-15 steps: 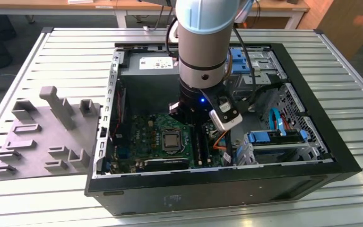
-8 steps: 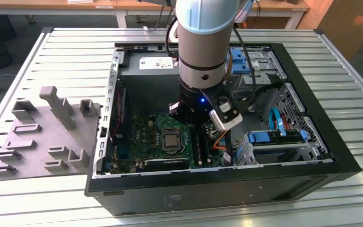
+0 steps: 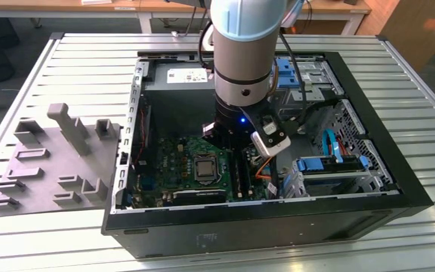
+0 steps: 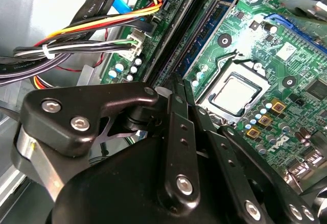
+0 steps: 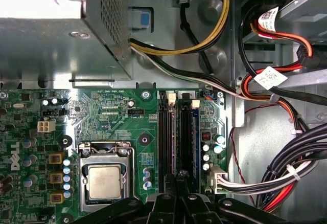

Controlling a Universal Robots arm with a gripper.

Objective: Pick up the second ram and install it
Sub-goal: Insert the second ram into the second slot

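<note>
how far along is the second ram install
The gripper is down inside the open computer case, right over the RAM slots beside the CPU socket in the first wrist view. The foam tray outside the case holds no module. One slot looks filled, but whether the second stick is fully seated cannot be told; the gripper linkage hides that end of the slots.
</note>
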